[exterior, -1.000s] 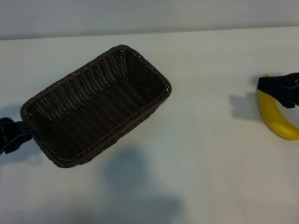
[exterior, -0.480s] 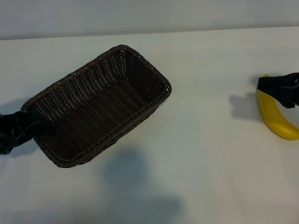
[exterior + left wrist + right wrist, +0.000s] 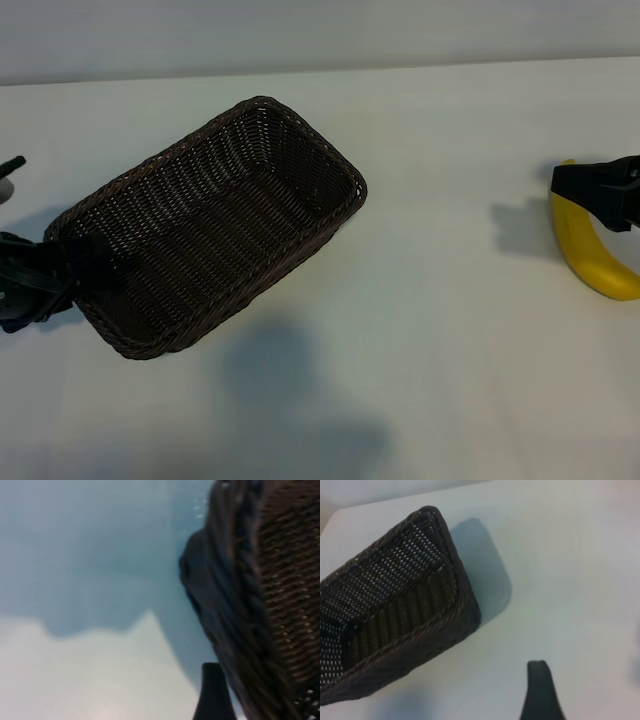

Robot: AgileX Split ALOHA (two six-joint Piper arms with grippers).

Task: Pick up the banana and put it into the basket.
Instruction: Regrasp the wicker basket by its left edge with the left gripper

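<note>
The right gripper [image 3: 600, 195] at three o'clock hovers open above the banana [image 3: 590, 250]; it looks soft and light. The left gripper [image 3: 85, 262] has wide fingers over the basket [image 3: 300, 135] rim at nine o'clock.

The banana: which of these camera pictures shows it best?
The exterior view. There the banana lies on the white table at the far right edge, its upper end partly hidden behind the right gripper. The left wrist view shows only the wicker basket up close, the table and a gripper finger; the right wrist view shows basket and table, no banana.
</note>
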